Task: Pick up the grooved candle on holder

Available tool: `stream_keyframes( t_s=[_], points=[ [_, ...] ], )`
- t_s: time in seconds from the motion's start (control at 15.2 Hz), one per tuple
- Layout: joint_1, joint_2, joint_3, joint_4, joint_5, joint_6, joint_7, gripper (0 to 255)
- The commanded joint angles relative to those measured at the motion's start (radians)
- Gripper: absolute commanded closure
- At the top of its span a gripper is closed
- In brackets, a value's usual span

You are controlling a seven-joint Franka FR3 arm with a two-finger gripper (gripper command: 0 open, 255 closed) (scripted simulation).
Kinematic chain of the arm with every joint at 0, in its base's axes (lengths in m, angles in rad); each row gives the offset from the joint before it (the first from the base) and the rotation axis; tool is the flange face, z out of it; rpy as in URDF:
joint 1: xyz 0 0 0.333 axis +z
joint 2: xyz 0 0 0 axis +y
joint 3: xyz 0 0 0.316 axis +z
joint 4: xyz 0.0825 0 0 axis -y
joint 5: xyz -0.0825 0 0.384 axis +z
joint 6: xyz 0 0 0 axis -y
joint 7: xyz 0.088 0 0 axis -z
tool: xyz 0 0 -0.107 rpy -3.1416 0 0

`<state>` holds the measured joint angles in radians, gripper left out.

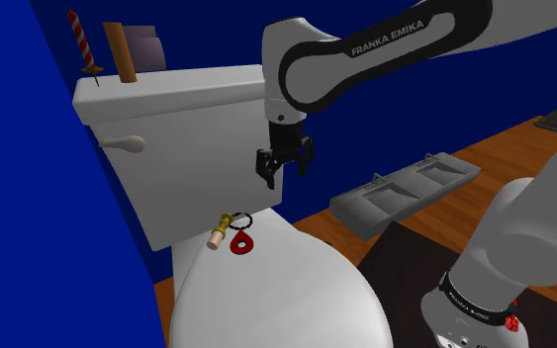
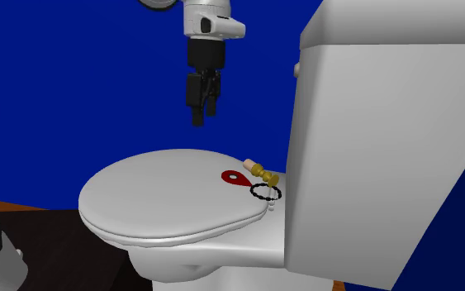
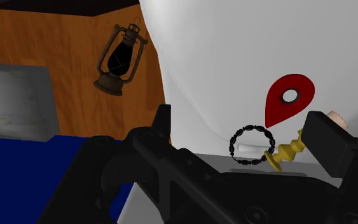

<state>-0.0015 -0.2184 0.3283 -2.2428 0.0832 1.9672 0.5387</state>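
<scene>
Candle point(image 2: 256, 169) on toilet lid point(image 2: 164, 198), seemingly touching bead ring point(image 3: 252, 128)

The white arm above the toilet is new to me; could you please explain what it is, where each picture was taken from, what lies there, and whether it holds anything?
It is a robot arm ending in a black two-fingered hand. The shoulder view looks down from beside its stand. The second exterior view looks from the toilet's opposite side. The wrist view comes from a camera on the hand itself. On the closed toilet lid, close to the tank, lie three small things: a pale candle on a gold holder, tipped on its side, a black bead ring and a red teardrop tag. The hand hangs open above the lid and holds nothing.
</scene>
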Motion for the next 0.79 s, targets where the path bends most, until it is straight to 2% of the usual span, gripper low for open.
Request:
stream_keyframes(
  t_s=[0.0,0.33,0.73],
  points=[
    [0.001,0.08,0.025,0.045,-0.018,0.025,0.065,0],
    [0.018,0.293,0.059,0.178,-0.089,0.071,0.218,0],
    [0.075,0.553,0.051,0.385,-0.179,0.081,0.379,0]
  ],
)
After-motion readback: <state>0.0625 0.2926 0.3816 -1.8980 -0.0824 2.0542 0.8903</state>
